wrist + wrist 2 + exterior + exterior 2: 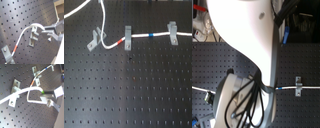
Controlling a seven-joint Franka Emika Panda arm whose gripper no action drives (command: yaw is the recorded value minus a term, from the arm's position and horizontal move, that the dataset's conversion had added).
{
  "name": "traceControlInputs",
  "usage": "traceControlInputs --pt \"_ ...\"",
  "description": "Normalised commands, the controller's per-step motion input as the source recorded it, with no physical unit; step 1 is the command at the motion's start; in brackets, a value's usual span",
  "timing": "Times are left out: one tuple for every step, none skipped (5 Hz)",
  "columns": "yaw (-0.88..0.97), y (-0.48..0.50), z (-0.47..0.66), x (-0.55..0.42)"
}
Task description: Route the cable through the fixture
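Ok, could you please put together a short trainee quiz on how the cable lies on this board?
1. True or false: in the first exterior view, the long thin white cable runs through both upright grey metal clips, the middle clip and the right-hand clip.
2. Where is the cable's short red band? A) between the askew grey metal fixture and the middle clip; B) between the two upright clips; C) beyond the right-hand clip.
3. Fill in: the band between the two upright clips is coloured ____.
Key: 1 true; 2 A; 3 blue, the blue band.
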Motion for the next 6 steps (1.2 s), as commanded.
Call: traceControlInputs --pt "0.0 -0.019 0.0 -0.057" --pt "-0.37 -0.076 0.3 -0.236" --pt "-0.45 -0.057 0.4 -0.242" --pt "-0.43 0.009 0.52 -0.201" --pt "-0.31 0.032 0.42 -0.308" --pt "-0.26 -0.018 0.27 -0.32"
